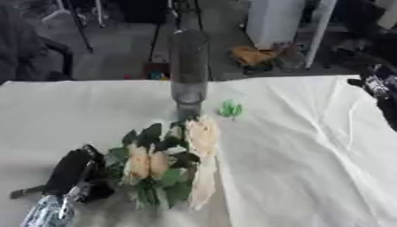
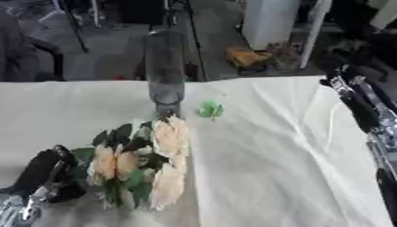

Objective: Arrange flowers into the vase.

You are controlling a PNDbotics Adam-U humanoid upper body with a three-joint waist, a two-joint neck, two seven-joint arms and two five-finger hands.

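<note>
Our left hand (image 1: 71,170) enters at the lower left, black with silver parts, lying against the left side of the flowers (image 1: 167,162). Its fingers appear to close toward the stems, but we cannot tell whether they actually hold them. The flowers are a bunch of pale peach and cream blooms with dark green leaves, lying on the white cloth of the table (image 1: 310,155), heads pointing to the right. Just beyond the uppermost bloom stands the vase (image 1: 188,75), a tall, grey, translucent cylinder, upright at the middle of the table. Beside its foot, to the right, lies a small green scrap (image 1: 230,109), apart from the bunch. Our right hand (image 2: 358,99) shows at the right edge, well apart from flowers and vase; we cannot tell how its fingers are set.
</note>
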